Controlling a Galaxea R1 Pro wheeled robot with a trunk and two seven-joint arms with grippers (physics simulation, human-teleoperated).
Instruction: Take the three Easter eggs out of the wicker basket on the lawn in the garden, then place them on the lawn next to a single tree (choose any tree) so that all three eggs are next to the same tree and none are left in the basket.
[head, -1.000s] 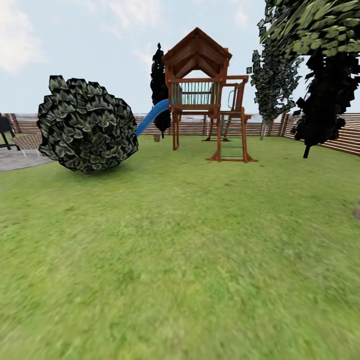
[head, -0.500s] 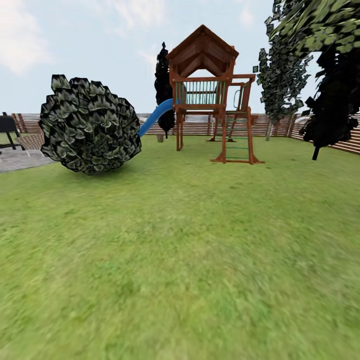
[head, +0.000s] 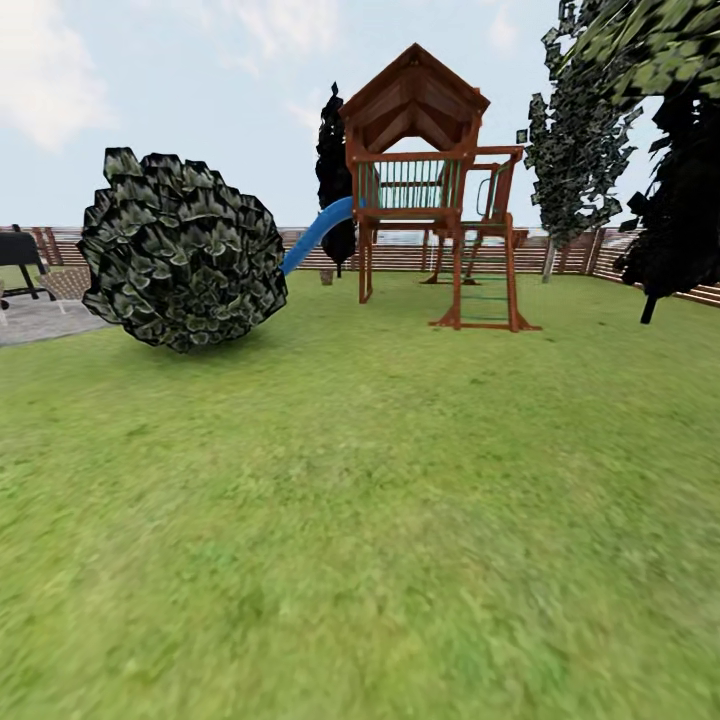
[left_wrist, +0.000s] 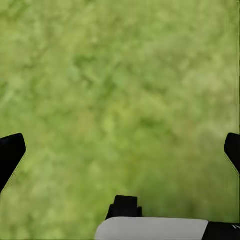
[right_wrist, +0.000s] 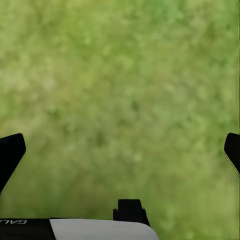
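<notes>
Green, patchy lawn (head: 360, 520) stretched ahead of me to a slatted wooden fence (head: 400, 255), with a round dark bush (head: 182, 250), a wooden play tower (head: 425, 190) and its blue slide (head: 315, 232) standing well beyond my reach. My left gripper (left_wrist: 120, 150) hung over bare grass with its fingers spread wide and nothing between them; my right gripper (right_wrist: 120, 150) hung likewise, wide apart and empty. Both pointed down at the turf, probably carried that way for travel, since neither had anything to grasp. No basket or eggs lay near either hand, so I judged the search was not yet over. A pale-trunked tree (head: 580, 140) stood far ahead by the fence, a possible place for the eggs. Part of a word, "GAL", showed on my right wrist (right_wrist: 12, 221); the rest was cut off.
</notes>
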